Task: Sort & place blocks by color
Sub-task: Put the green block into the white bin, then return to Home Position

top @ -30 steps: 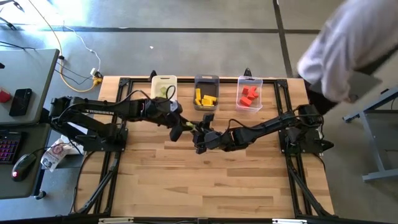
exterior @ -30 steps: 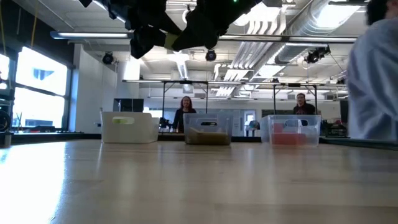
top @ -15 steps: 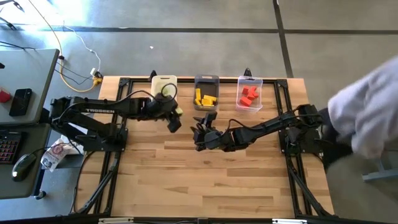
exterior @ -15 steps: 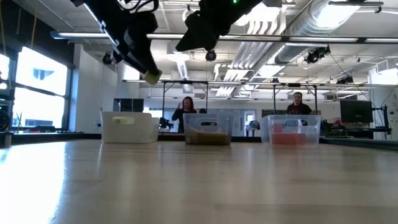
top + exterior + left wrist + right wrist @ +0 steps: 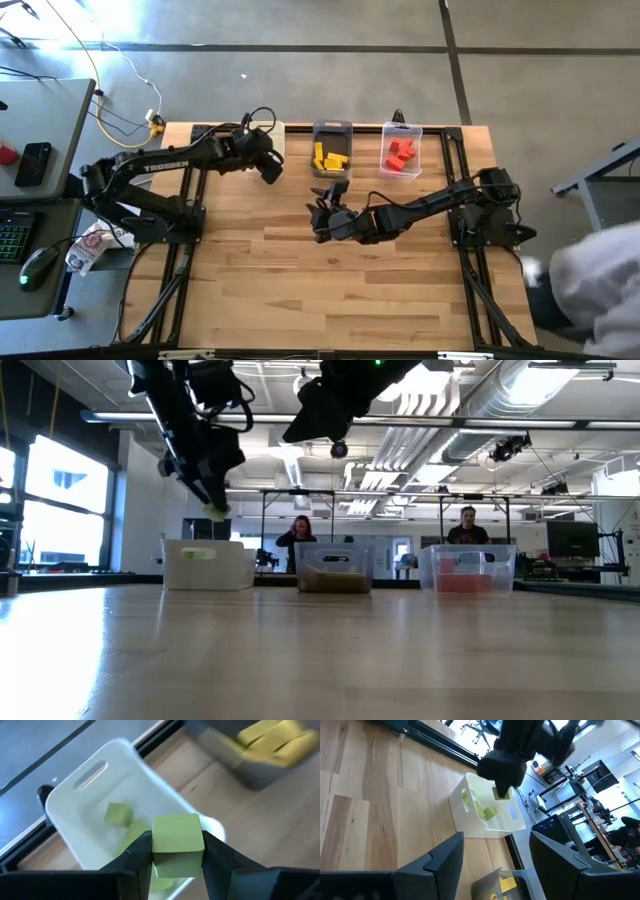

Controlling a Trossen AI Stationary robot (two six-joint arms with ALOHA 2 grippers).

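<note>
Even, bright light falls on the worktop (image 5: 330,270) from above, and the arms cast only faint, soft shadows. In the low view the near worktop is blurred and glossy, while ceiling lights (image 5: 525,385) and a window (image 5: 70,500) glare white (the arms show almost as silhouettes). The left wrist view smears the white bin (image 5: 95,805) and the yellow blocks (image 5: 270,737) with motion blur; the green block (image 5: 177,845) stays sharp.

3 bins, white (image 5: 262,131), dark grey (image 5: 332,128), clear (image 5: 402,131), line the wooden table's (image 5: 330,290) far edge
</note>
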